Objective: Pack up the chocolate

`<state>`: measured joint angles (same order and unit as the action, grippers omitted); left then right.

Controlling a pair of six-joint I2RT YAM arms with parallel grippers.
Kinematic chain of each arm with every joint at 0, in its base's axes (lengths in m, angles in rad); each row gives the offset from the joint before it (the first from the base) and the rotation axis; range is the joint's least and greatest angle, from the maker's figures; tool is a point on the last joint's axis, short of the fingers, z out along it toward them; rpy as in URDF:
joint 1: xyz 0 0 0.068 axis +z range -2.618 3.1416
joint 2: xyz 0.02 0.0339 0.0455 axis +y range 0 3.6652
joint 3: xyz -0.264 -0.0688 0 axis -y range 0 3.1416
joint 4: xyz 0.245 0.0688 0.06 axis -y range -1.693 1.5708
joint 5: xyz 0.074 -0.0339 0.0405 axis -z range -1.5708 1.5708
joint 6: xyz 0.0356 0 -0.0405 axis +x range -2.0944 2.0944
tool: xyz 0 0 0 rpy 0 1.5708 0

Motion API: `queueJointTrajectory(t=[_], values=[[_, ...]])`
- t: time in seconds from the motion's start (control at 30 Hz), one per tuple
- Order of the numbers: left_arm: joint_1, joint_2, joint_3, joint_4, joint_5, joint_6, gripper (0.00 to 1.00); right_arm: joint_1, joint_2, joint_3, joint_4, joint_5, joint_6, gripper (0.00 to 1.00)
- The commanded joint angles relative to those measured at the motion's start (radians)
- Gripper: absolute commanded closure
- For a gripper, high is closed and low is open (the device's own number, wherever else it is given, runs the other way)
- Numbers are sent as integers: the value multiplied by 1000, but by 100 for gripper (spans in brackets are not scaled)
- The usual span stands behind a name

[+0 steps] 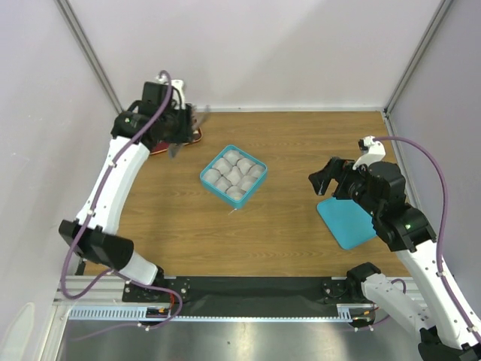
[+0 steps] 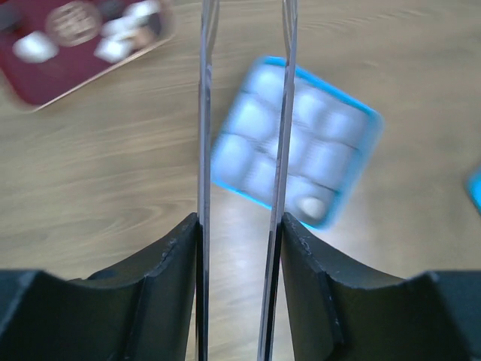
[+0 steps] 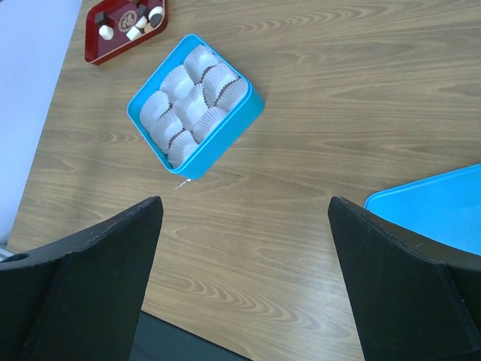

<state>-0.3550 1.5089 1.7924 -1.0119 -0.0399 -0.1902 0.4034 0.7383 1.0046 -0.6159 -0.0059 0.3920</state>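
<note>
The chocolate (image 3: 135, 31) lies on a red tray (image 3: 96, 47) at the far left corner of the worktop (image 1: 301, 135). It shows as a few small pale pieces and at least one dark one around a gold emblem. The left gripper (image 1: 186, 133) hangs right over that tray and hides most of it from the overhead camera. Its two thin fingers (image 2: 204, 150) stand partly spread and parallel, with only wood grain and a strip of the teal box showing through the gap (the very tips run off the top of the wrist picture). The teal box (image 3: 225, 128) sits near the middle of the worktop, turned cornerwise and well apart from the tray. It is filled with white crinkled paper cups (image 3: 192, 101) in rows. From the left wrist a pale round blob shows in one corner cup, too blurred to name. The right gripper (image 1: 323, 177) hovers to the right of the box with its jaws spread wide and holding nothing. The right arm reaches across the teal lid (image 3: 432, 207), which lies flat on the worktop near the right edge, and covers part of it from above.
</note>
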Motion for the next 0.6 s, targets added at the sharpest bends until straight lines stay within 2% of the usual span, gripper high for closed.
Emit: queueJointTrajectory(t=[0.0,0.13,0.27,0.37,0.57], values=[[118,53,1,2,-104,-63,50,-3,-19,11,41,-28,7,0],[285,71,-97,105,-107,-120,53,-3,-17,9,59,-63,16,0],[393,123,-149,179,-103,-167,53,-3,-14,-3,61,-59,-5,0],[429,195,-143,226,-106,-183,51,-3,-17,0,53,-39,-21,0],[436,336,-51,216,-89,-158,48,-5,-22,11,51,-34,-30,0]])
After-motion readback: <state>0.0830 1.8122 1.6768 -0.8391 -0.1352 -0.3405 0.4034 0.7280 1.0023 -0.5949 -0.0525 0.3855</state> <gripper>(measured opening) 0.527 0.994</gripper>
